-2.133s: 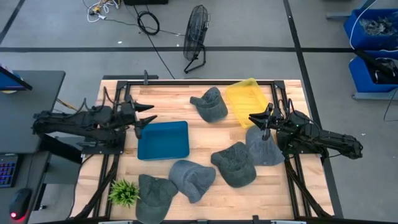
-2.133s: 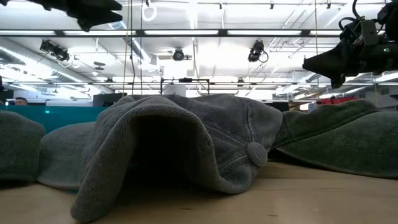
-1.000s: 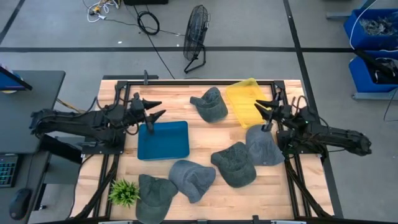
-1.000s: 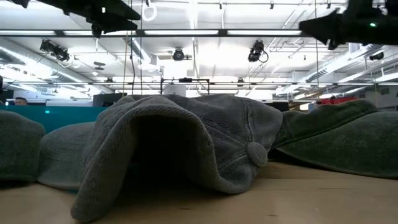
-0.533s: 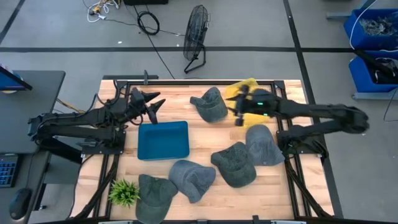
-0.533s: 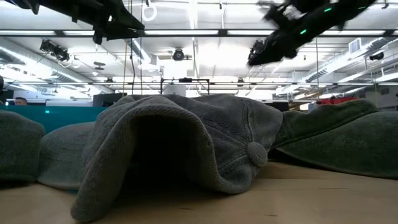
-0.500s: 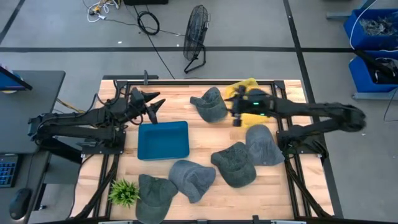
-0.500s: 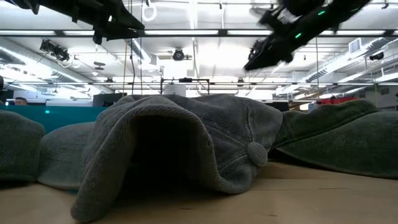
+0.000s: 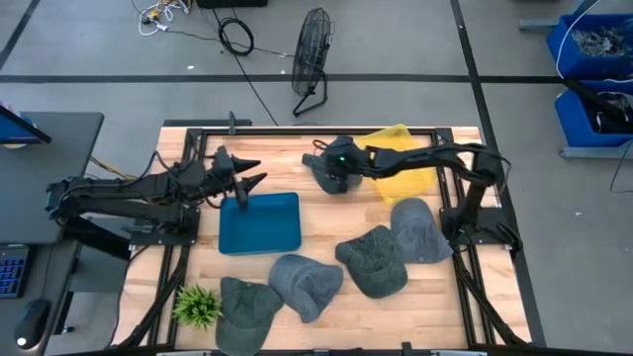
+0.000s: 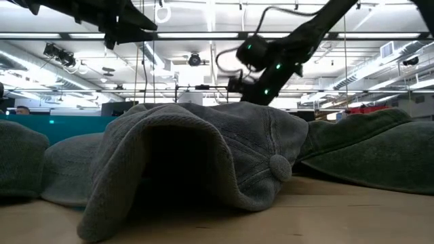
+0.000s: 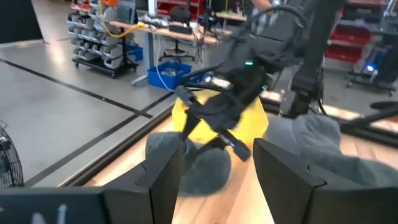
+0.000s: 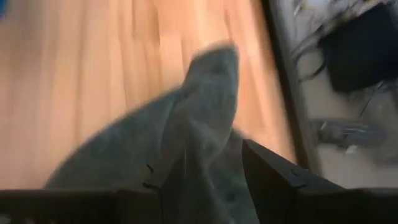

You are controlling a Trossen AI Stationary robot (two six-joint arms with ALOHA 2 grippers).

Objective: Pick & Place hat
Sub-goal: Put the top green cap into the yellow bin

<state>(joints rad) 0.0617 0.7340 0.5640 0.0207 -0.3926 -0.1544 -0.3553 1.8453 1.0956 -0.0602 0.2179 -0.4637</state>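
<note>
The target grey cap (image 9: 343,185) rests on its brim and rim at the table's far middle, next to the yellow tray (image 9: 406,168). My right gripper (image 9: 334,164) is stretched across the yellow tray and hangs open right over this cap's crown (image 12: 186,140), pointing down. The left wrist view shows it (image 11: 211,124) above the cap (image 11: 202,171). My left gripper (image 9: 245,183) is open in the air over the blue tray's (image 9: 259,223) far-left corner, holding nothing. In the low view the target cap is hidden behind a nearer cap (image 10: 203,156). My right gripper comes at the cap's crown (image 12: 193,124) from above with its fingers (image 12: 273,177) spread to either side. The blurred wrist view does not let me tell whether they touch the cloth. The cap lies flat on the table.
Several more grey caps lie on the near half of the table: (image 9: 415,229), (image 9: 374,260), (image 9: 305,285), (image 9: 245,309). A small green plant (image 9: 196,305) stands at the near-left corner. Bare wood shows between the blue tray and the far caps.
My right arm has swung fast from the table's right side, over the yellow tray, toward the table's left and has dropped down onto the far-middle cap. It is part open and closing now. No cap has moved.
</note>
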